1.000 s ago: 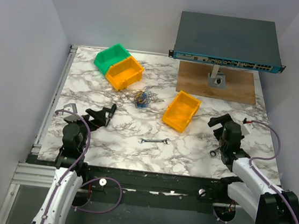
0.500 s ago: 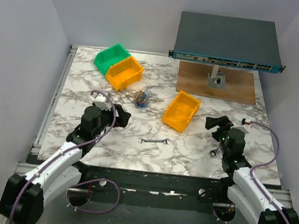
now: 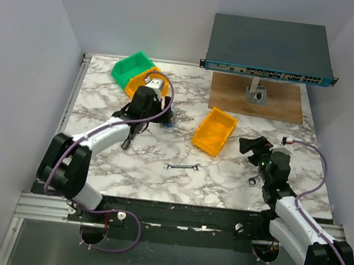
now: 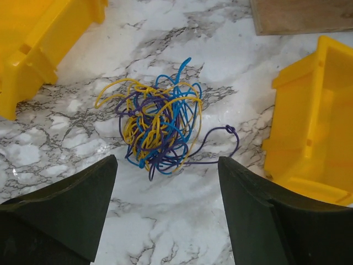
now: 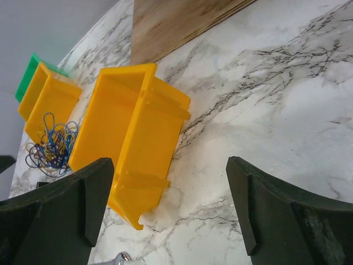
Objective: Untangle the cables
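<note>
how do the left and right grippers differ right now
Reach: the left gripper is extended to mid-table, while the right gripper sits nearer its own base.
Aim: the left gripper has the cables just ahead of its fingers; the right gripper faces the lone yellow bin, with the cables off to one side.
Both are open and hold nothing.

Lab bench: network switch [image 3: 269, 52], parts bins [image 3: 215, 132], enclosure walls [image 3: 25, 58].
</note>
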